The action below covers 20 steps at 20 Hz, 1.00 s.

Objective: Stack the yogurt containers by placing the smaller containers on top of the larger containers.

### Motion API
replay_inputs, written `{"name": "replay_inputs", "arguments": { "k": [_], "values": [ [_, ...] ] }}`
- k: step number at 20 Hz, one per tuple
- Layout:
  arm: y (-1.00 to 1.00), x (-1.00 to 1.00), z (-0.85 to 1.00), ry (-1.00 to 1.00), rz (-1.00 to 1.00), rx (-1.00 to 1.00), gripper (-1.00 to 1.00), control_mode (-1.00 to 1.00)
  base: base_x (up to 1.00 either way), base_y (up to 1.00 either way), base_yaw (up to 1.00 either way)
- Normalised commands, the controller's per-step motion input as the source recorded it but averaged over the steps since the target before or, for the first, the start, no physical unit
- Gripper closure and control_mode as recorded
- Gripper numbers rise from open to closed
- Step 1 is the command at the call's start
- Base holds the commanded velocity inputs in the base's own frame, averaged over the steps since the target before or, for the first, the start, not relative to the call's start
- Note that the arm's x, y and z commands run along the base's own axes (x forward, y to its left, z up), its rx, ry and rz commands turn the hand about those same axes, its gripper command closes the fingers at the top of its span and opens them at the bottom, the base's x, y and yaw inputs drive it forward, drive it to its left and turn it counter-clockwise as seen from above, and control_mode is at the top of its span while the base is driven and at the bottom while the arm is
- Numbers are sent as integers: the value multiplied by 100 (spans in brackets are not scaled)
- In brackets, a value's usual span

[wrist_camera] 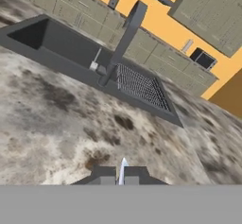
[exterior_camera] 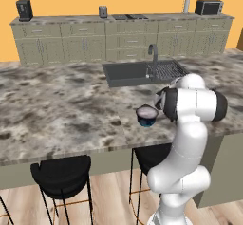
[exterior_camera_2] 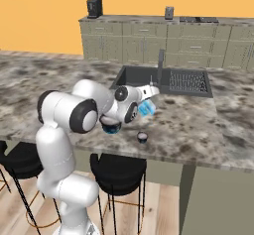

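End effector is carried above the counter, on the sink side of the arm's wrist, pointing toward the basin and faucet. A light blue pot with a white label sits directly beneath it, tilted and apparently off the counter surface. In the hand view the two finger tips stand nearly together with a thin pale sliver between them, which I judge to be the edge of that pot. On that reading the fingers are closed almost fully on the pot, and the right base view shows the pot held in them.

Navy tub rests on the counter behind the end effector, toward the robot base and partly masked by the arm in the right base view. Its pale top is bare; nothing is stacked on it.

Dark pot with a whitish top stands alone on the counter, below and slightly behind the end effector, near the counter's front edge.

Assessment: the lifted pot is held clear for carrying; the tub lies in the opposite direction from where the hand points, so stacking is not yet begun.
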Motion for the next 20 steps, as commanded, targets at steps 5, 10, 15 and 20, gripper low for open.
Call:
{"name": "replay_inputs", "arguments": {
  "k": [5,10,15,20],
  "values": [
    [10,-31,46,0,-1,0,100,-100,0,0,0],
    [29,-44,24,-2,0,-2,100,-100,0,0,0],
    [44,-56,13,-10,-1,-9,100,-100,0,0,0],
    [60,-45,17,-6,-1,-9,100,-100,0,0,0]
  ]
}}
